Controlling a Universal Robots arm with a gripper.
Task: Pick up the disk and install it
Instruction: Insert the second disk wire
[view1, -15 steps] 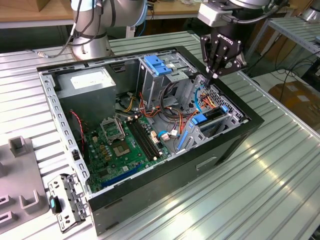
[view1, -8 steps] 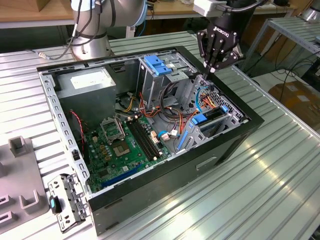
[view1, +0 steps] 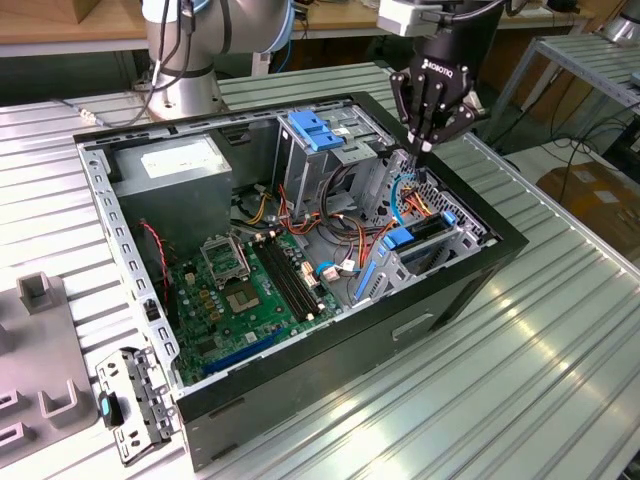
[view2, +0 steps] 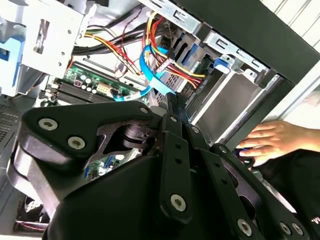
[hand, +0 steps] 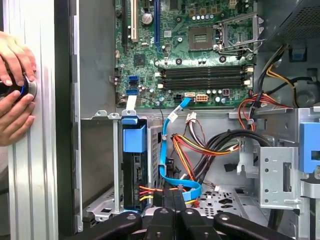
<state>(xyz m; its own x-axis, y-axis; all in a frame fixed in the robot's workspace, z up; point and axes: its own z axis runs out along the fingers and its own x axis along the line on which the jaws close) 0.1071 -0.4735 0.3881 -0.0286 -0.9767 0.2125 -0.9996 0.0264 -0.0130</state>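
Your hand (view1: 424, 140): fingers closed, holding nothing | hovers over drive bay (view1: 425, 235) | disk (hand: 135, 165) seated there, apparently installed

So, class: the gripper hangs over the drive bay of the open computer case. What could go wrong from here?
1. The shut gripper sits right among the blue cable and coloured wires; moving could snag or unplug them.
2. A person's hand rests on the table beside the case, close to the arm; it could be struck.
3. The disk stands slotted beside the gripper; a skewed push might jam it.
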